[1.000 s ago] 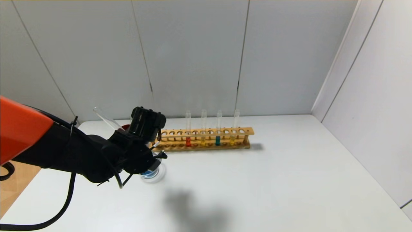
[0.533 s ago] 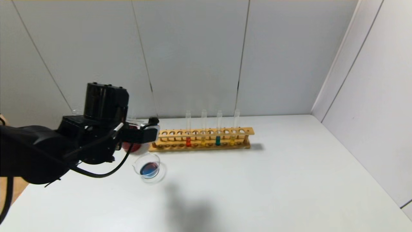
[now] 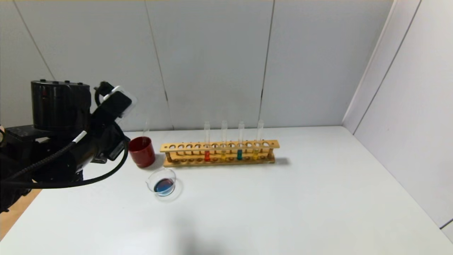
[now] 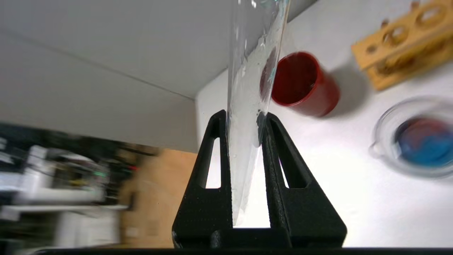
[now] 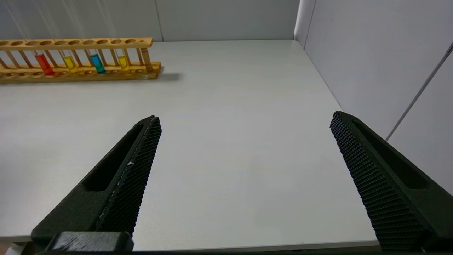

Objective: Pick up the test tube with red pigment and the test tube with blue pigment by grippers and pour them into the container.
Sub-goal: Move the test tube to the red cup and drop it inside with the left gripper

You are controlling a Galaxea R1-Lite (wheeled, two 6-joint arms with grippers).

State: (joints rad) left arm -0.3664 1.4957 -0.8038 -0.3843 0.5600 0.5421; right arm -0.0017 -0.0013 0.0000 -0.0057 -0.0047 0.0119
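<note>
My left gripper [image 4: 244, 117] is shut on an emptied clear test tube [image 4: 253, 71] with droplets inside. It is raised at the table's left, short of the red cup, and my left arm [image 3: 63, 148] hides it in the head view. The container [image 3: 150, 180], a low glass dish, holds blue and red liquid and also shows in the left wrist view [image 4: 382, 124]. A test tube with red pigment [image 3: 207, 156] and a test tube with blue pigment [image 3: 239, 154] stand in the wooden rack [image 3: 219, 145]. My right gripper [image 5: 244, 118] is open and empty above the table's near right.
A dark red cup [image 3: 142, 152] stands left of the rack, behind the dish; a clear tube [image 3: 145, 128] rises above it. Two yellow-liquid tubes [image 3: 223, 156] [image 3: 255, 154] share the rack. Grey walls close the back and right.
My left arm has swung up and back to the left, away from over the dish, carrying the tube with it. The dish and the red cup are uncovered now.
</note>
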